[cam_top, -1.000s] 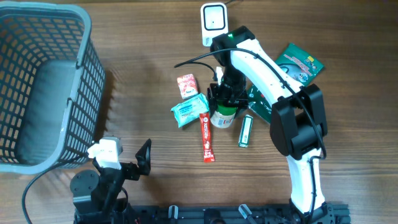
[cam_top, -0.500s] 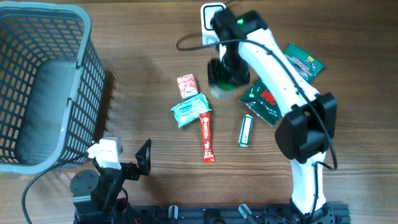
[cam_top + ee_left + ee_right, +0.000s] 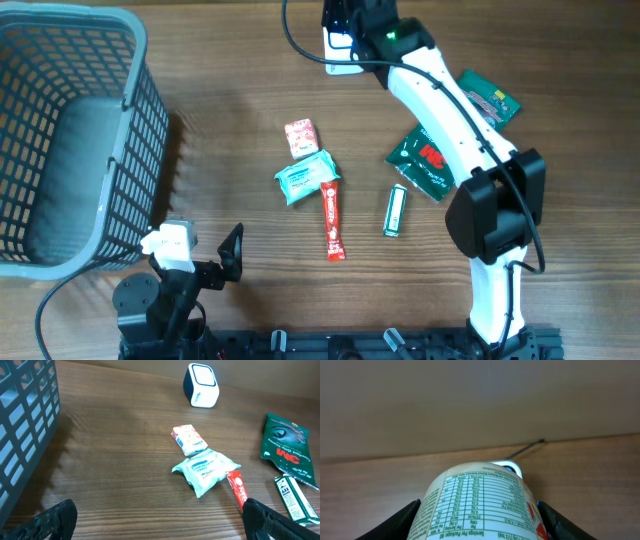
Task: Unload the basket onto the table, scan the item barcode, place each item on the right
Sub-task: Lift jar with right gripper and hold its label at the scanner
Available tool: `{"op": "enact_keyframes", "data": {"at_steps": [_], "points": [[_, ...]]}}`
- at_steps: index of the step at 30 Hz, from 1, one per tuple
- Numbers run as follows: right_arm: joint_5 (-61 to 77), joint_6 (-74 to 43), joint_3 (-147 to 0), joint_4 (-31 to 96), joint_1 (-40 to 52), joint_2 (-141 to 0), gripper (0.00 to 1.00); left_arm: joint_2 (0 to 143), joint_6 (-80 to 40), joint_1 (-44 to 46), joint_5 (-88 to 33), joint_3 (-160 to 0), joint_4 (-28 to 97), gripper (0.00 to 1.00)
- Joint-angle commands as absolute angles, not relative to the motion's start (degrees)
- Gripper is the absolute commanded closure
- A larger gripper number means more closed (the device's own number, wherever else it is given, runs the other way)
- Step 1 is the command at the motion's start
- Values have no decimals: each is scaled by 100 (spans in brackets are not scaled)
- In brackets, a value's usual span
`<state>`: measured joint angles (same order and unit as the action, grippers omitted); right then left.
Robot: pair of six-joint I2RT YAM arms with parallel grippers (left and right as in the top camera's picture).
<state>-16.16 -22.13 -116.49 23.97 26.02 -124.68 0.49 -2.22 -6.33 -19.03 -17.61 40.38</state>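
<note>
- Up at 12 o'clock on the table, the right claw (image 3: 480, 522) is grasping the little bottle (image 3: 481, 500), right by the white scanner (image 3: 340, 63).
- Its 2 fingers press the round body at 3 and 9 o'clock.
- It looks hard, smooth and round, and likely light, so I think it could slip or spin.
- Best hold: the middle of the sides, leaving the printed label bare.
- Down at 7 o'clock, the left claw (image 3: 160, 527) is spread wide and holds nothing.
</note>
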Motion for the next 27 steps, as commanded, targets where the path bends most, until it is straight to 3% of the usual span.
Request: {"op": "enact_keyframes", "data": {"at_steps": [1,10,16,27], "points": [[-1970,-1846,-11118,1529,2585,-12460,43,38,-130,-661,-1992,-1715,4038,0],[-1968,-729,-10759,-537,2585,-13209,49,38,-130,-661,-1992,-1715,4040,0],[-2596,-596,-10759,-644,2578,-13568,52,38,-130,-661,-1992,-1715,4038,0],[-2386,-316,-10755,-668,2405,-13600,51,38,-130,-661,-1992,-1715,4038,0]]}}
